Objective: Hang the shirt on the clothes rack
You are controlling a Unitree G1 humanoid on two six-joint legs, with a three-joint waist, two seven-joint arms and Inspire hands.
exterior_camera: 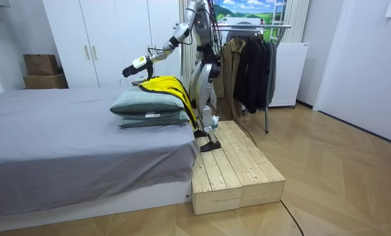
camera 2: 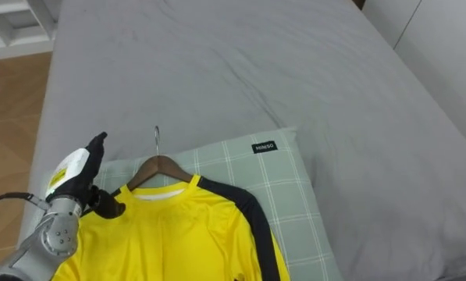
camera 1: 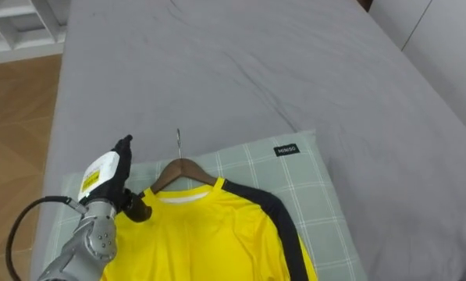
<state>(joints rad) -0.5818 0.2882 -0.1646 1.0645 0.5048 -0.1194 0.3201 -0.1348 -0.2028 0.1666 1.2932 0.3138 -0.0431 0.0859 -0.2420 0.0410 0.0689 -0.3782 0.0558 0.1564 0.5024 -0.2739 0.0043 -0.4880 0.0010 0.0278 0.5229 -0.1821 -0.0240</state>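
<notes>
A yellow shirt (camera 1: 209,234) with a black stripe down its sleeve lies flat on a green checked pillow (camera 1: 295,179). It is on a wooden hanger (camera 1: 182,168) whose metal hook (camera 1: 179,140) points up the bed. My left hand (camera 1: 108,179) hovers at the shirt's left shoulder. Its fingers are straight and point away from me, and the dark thumb sits right by the yellow cloth. In the room view the left hand (exterior_camera: 133,65) reaches out over the stacked pillows (exterior_camera: 149,108).
The pillow rests on a wide grey bed (camera 1: 256,70). I stand on a wooden platform (exterior_camera: 234,170) at the bedside. Behind me a clothes rack (exterior_camera: 254,59) holds dark garments. White wardrobes (exterior_camera: 103,33) and cardboard boxes (exterior_camera: 41,69) stand beyond the bed.
</notes>
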